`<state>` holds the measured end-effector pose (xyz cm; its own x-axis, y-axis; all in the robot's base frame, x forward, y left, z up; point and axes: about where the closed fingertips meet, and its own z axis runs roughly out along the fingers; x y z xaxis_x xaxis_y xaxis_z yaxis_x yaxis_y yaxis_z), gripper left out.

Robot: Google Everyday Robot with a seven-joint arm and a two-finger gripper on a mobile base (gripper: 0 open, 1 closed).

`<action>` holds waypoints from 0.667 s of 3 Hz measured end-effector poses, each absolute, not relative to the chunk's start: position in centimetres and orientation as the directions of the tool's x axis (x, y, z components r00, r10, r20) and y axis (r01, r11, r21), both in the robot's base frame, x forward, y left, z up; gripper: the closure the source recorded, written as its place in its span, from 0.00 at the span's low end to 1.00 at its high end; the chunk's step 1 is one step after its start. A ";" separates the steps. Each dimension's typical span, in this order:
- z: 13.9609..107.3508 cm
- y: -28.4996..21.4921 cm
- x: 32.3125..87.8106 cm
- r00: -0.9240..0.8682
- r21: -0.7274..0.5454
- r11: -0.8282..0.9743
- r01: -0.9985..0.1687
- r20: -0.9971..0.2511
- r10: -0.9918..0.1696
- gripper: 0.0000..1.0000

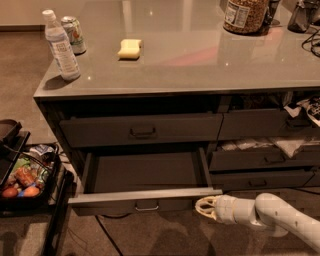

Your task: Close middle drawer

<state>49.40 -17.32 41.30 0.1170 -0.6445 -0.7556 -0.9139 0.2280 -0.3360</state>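
Brown carpet (150, 235) ran along the bottom of the frame. Gripper (206, 208): lower right, low, just beside the right end of the middle drawer's front; closed. Middle drawer (145, 195): lower centre, pulled far out. Drawer above (142, 131): shut. Grey countertop (200, 55): bore a water bottle (60, 47), can (74, 35) and yellow sponge (130, 49) at upper left, and a jar (245, 15) at upper right.

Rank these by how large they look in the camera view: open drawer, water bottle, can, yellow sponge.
1. Open drawer.
2. Water bottle.
3. Can and yellow sponge look about alike, so I leave them unranked.
The gripper sits low, beside the drawer front's right corner.
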 end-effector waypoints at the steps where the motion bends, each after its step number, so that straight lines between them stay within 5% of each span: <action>1: 41.3 -17.3 49.4 0.117 -0.336 0.228 -0.914 -0.756 -0.644 1.00; 2: 40.7 -18.0 51.9 0.119 -0.393 0.281 -0.876 -0.739 -0.663 1.00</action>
